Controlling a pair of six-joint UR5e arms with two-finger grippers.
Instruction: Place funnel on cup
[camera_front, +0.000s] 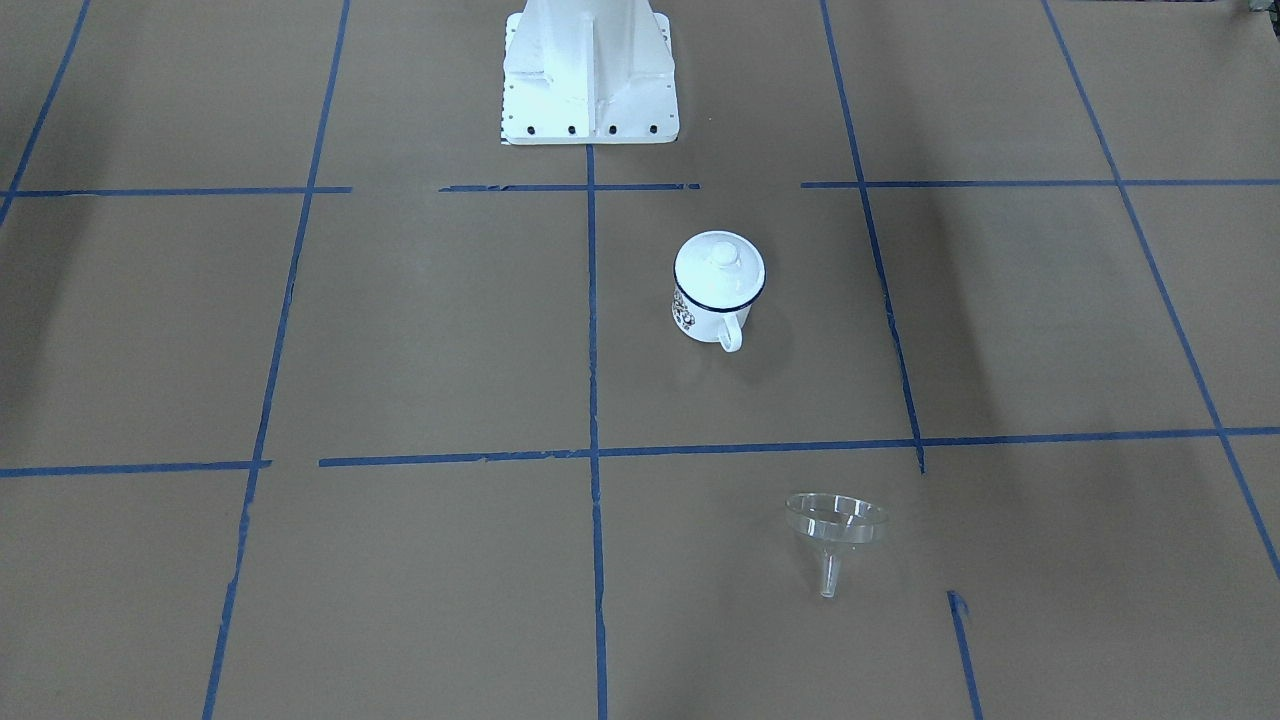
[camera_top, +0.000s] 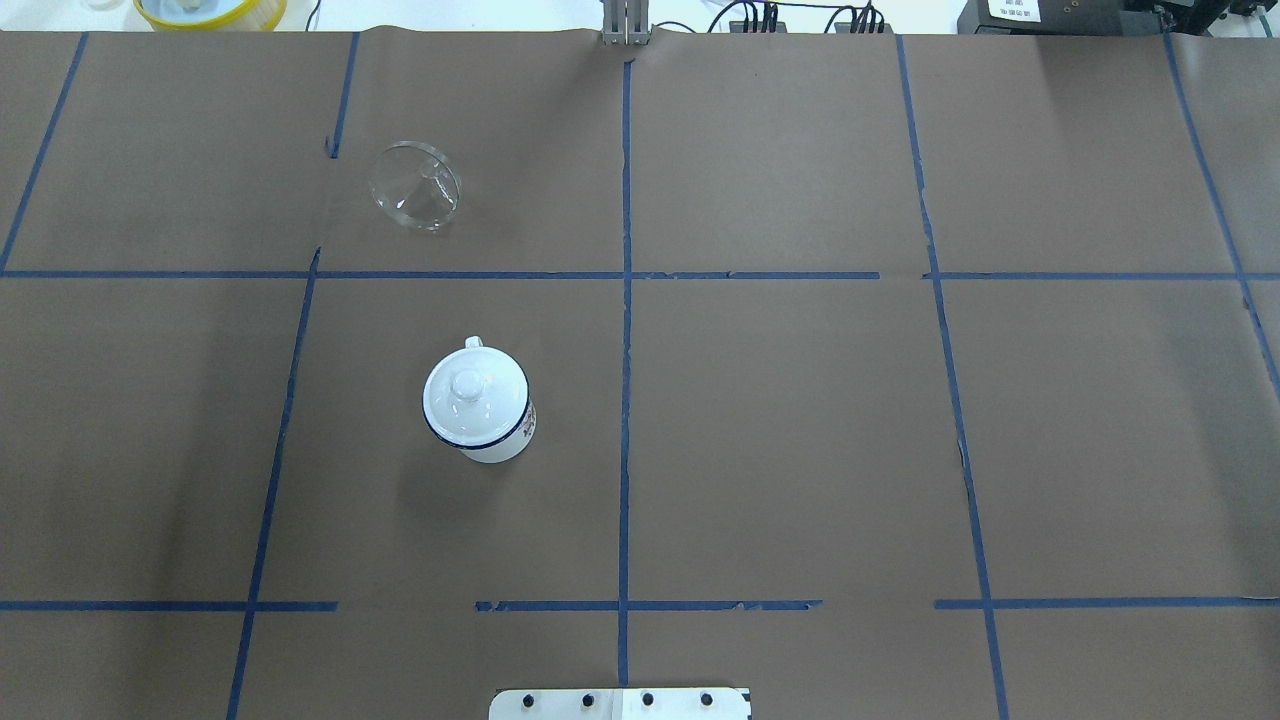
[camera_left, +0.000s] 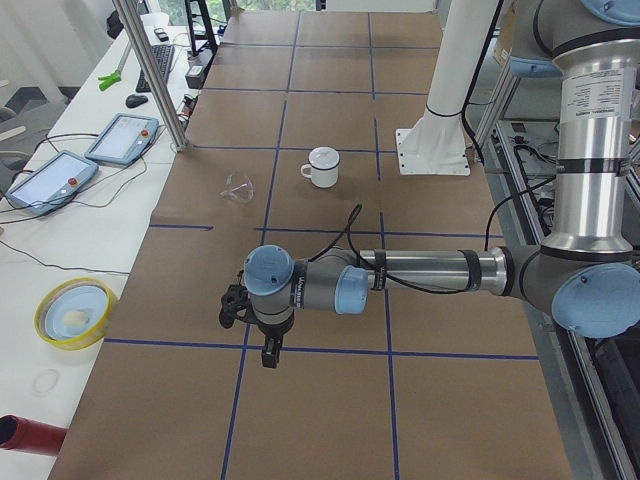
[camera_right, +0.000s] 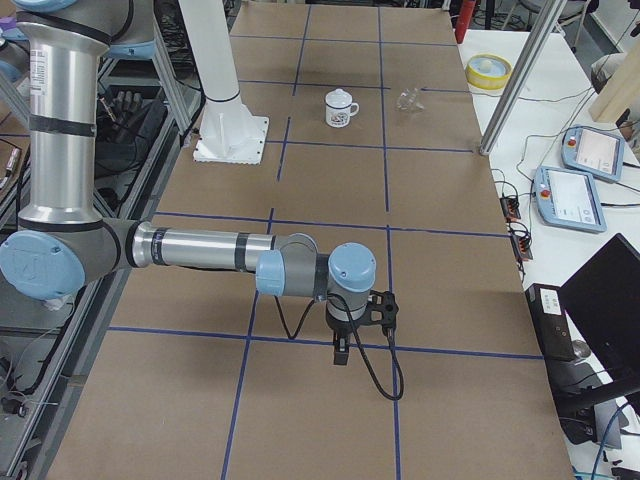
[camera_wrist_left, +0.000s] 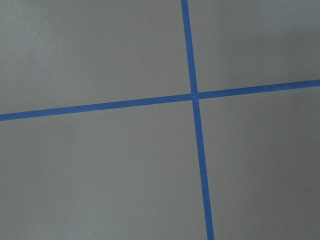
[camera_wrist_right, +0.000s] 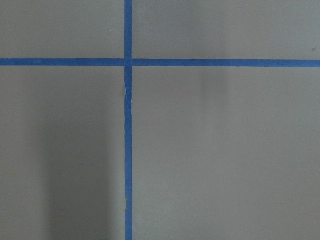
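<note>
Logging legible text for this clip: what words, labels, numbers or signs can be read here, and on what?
No text can be read in any view.
The cup: a small dark print on its side, too small to read.
The white label on the black box beyond the table's far edge: its print is too blurred to read.

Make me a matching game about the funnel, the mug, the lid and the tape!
Things:
1. funnel
2. mug
3. lid
4. tape

Clues:
A. blue lines crossing the brown table
B. has a handle and a small dark print
C. see-through, lying apart from the mug
D. round with a knob, sitting on the mug

Pairs: 1-C, 2-B, 3-D, 4-A
</note>
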